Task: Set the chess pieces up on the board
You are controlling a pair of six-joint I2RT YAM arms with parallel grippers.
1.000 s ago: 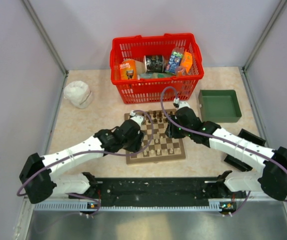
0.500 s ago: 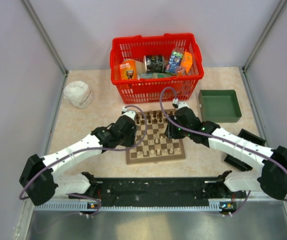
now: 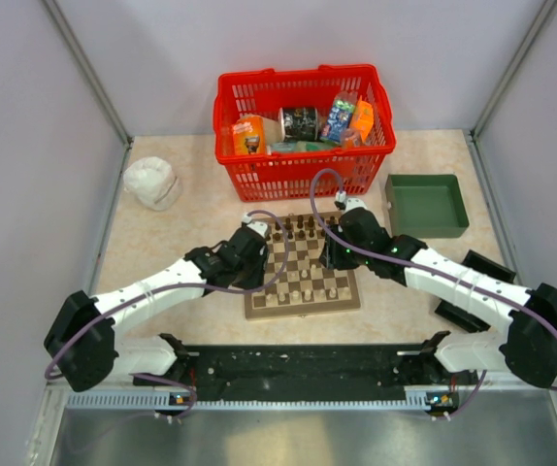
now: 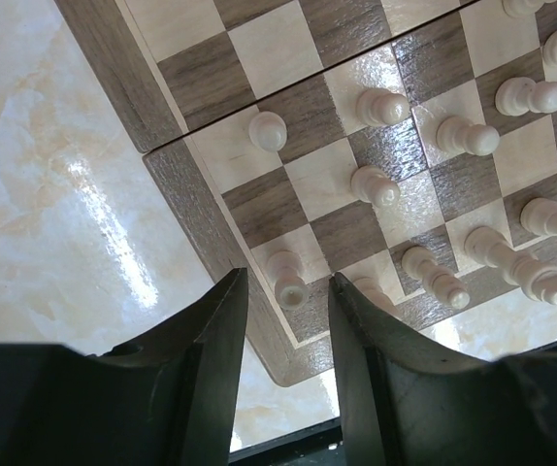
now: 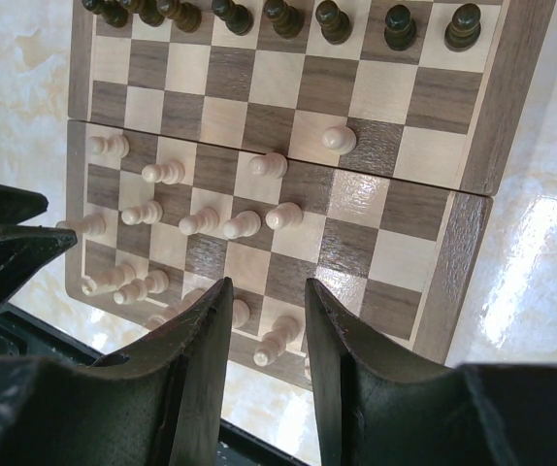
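Left gripper [image 4: 287, 291]: matte black tapered fingers part-spread, straddling one pale turned-wood pawn [image 4: 284, 272] near a corner of the board [image 4: 177, 184], slim gaps either side. Right gripper [image 5: 267, 283]: likewise parted, pinching nothing, hovering over pale pieces [image 5: 242, 225] scattered on glossy checkered squares. Dark pieces [image 5: 283, 16] lined along far row. Board flat on marbled tabletop [image 4: 55, 214], between both arms.

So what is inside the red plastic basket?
The red plastic basket holds an orange packet, a dark round tin and other colourful packages; anything beneath them and the basket floor is hidden.
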